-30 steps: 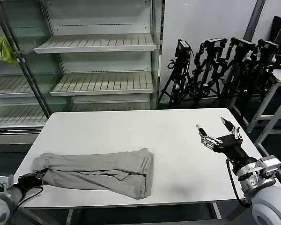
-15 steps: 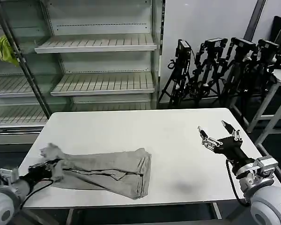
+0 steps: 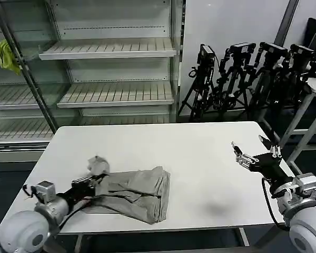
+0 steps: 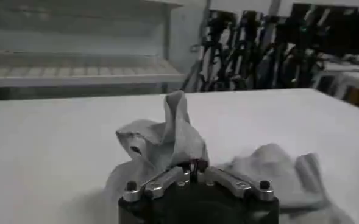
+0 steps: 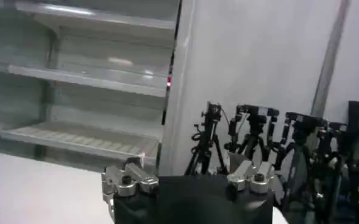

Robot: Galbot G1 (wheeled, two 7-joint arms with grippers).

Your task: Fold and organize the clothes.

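Grey T-shirt [image 3: 129,191] fabric lay folded into a long band near the front edge of the white table [image 3: 189,153], toward its left side. At the band's left end the left gripper [image 3: 92,182] was clamped on a raised, bunched corner of the T-shirt [image 4: 167,137], lifted clear of the tabletop. Over the table's right edge the right gripper [image 3: 255,154] hovered with fingers spread wide, holding nothing. Beyond the table stood bare metal shelving [image 3: 108,68], and camera tripods [image 3: 242,74] to its right.

white table [image 3: 200,158]; metal shelving [image 3: 110,50] behind, black tripods [image 3: 242,79] by the pale wall [image 3: 226,21]
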